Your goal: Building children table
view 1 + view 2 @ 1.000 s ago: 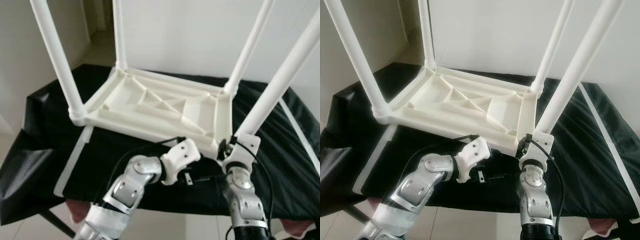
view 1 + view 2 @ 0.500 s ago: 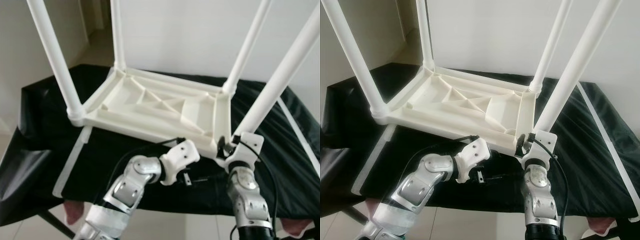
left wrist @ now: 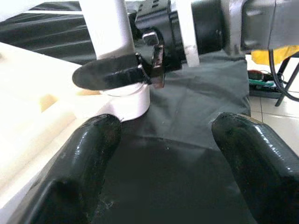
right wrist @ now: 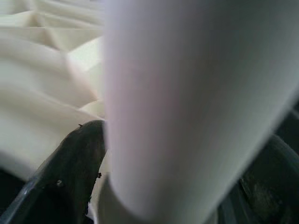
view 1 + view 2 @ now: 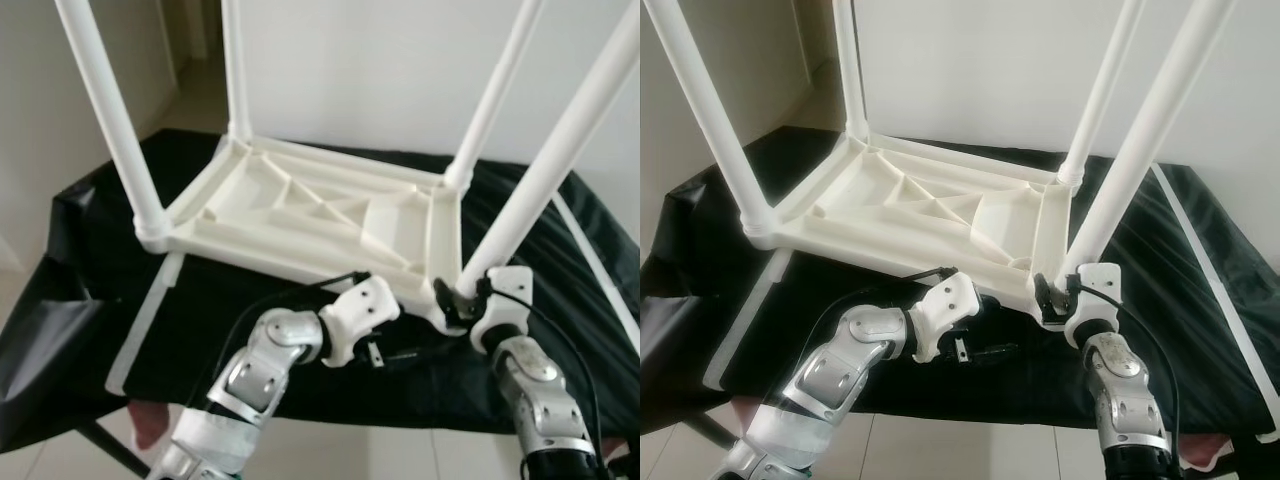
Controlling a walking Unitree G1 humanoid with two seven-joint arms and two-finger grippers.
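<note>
A white plastic children's table point(image 5: 300, 215) lies upside down on a black-covered worktop, its legs pointing up. My right gripper point(image 5: 458, 295) is at the base of the near right leg point(image 5: 550, 165), where it enters the corner socket. In the right wrist view the leg point(image 4: 187, 93) stands between the two black fingers point(image 4: 70, 158), which close on it. The left wrist view has one right finger point(image 3: 110, 74) wrapped across that leg's foot. My left gripper point(image 3: 163, 154) hovers open and empty just above the cloth, in front of the same corner and pointing at it.
The black cloth point(image 5: 100, 250) hangs over the worktop's front and left edges. White strips lie on it at the left point(image 5: 145, 325) and right point(image 5: 590, 250). A white wall stands close behind. Pale floor shows below the front edge.
My right forearm has swung out to the right and the wrist has turned, while its gripper stays at the leg's base. The left arm holds still.
</note>
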